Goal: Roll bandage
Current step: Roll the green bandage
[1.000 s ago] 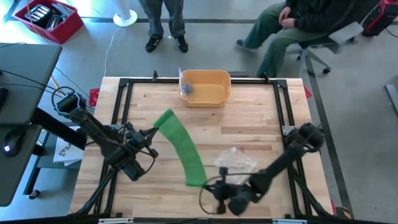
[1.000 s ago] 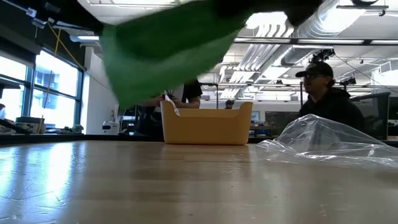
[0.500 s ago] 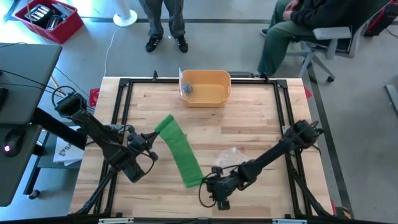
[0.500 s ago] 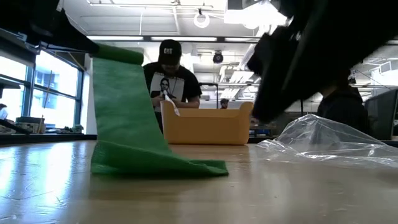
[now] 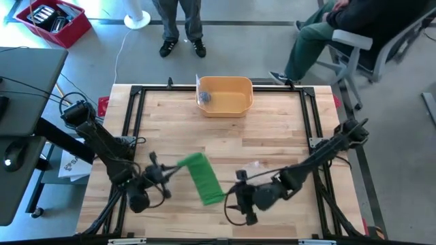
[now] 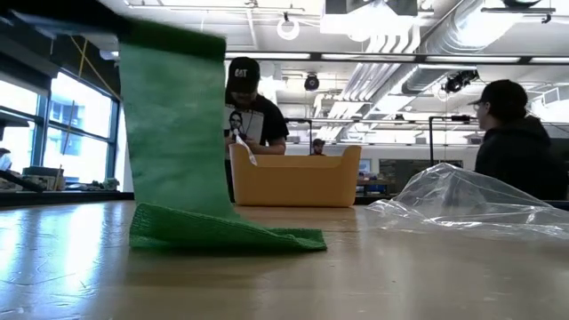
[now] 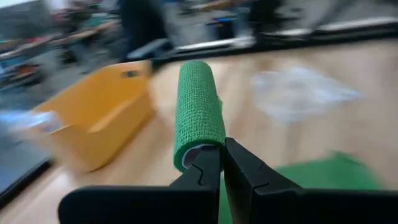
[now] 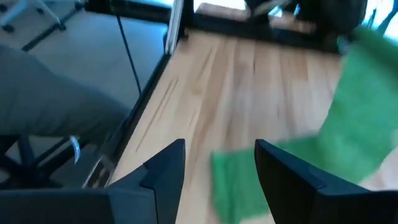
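Note:
The green bandage (image 5: pixel 204 178) slants from a rolled upper end (image 7: pixel 199 106) down to a loose end (image 6: pixel 227 238) lying flat on the table. My left gripper (image 5: pixel 177 169) is left of the middle, shut on the roll. My right gripper (image 5: pixel 238 197) hovers open just right of the bandage's lower end, touching nothing. In the right wrist view the green strip (image 8: pixel 239 180) lies below its spread fingers. My left gripper pinches the near end of the bandage's roll (image 7: pixel 198 151) between its two fingers, at the rim of the roll's hollow. The fingers lie roughly level, along the roll's axis. The roll is lifted clear, and the unrolled strip hangs from it to the table.
A yellow bin (image 5: pixel 225 95) stands at the far edge's middle. A crumpled clear plastic bag (image 6: pixel 462 200) lies right of the bandage. A black frame (image 5: pixel 310 116) borders the tabletop. People stand and sit beyond the far edge.
My right gripper has opened, let go of the bandage's lower end and risen. That end has dropped flat onto the table. My left gripper has turned at the wrist and carried the roll toward the near edge, so the strip now stands steeper.

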You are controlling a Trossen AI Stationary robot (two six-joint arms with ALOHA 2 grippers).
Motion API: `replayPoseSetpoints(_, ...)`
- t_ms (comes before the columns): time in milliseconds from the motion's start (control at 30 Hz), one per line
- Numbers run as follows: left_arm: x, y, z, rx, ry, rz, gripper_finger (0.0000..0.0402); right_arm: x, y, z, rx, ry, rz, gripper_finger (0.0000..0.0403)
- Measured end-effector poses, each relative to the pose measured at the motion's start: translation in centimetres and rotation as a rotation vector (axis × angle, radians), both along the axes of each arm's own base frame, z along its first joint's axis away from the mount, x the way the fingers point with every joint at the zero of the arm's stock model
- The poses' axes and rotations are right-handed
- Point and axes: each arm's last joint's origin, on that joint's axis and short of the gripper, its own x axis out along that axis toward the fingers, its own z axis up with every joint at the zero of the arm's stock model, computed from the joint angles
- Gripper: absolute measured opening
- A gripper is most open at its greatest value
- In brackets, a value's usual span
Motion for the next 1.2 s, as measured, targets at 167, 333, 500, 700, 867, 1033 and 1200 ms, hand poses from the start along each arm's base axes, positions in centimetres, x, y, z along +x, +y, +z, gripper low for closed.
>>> replayPoseSetpoints(167, 0.3, -2.5, 1.9, 0.047, 0.01, -0.254, 0.0001, 2.3, -2.4, -0.9, 0.036, -0.16, 0.047, 0.0183)
replayPoseSetpoints(333, -0.5, -3.7, 3.0, 0.207, -0.012, -0.313, 0.0001, 3.1, -4.7, -1.6, 0.137, -0.275, -0.08, 0.0183)
replayPoseSetpoints(500, -0.6, -3.8, 3.1, 0.246, -0.006, -0.313, 0.0001, 3.0, -4.9, -1.1, 0.236, -0.378, -0.117, 0.0183)
replayPoseSetpoints(700, -0.3, -3.5, 3.1, 0.246, -0.004, -0.299, 0.0001, 3.1, -4.8, -0.7, 0.289, -0.382, -0.1, 0.0183)
replayPoseSetpoints(867, -0.3, -3.5, 3.0, 0.259, 0.002, -0.303, 0.0001, 3.3, -5.2, -0.7, 0.337, -0.372, -0.121, 0.0183)
replayPoseSetpoints(1033, -0.2, -3.5, 3.0, 0.256, 0.004, -0.318, 0.0001, 3.7, -5.7, -1.0, 0.362, -0.362, -0.141, 0.0183)
replayPoseSetpoints(1200, -0.3, -3.6, 3.0, 0.253, 0.006, -0.329, 0.0001, 4.6, -5.8, -2.0, 0.425, -0.362, -0.092, 0.0183)
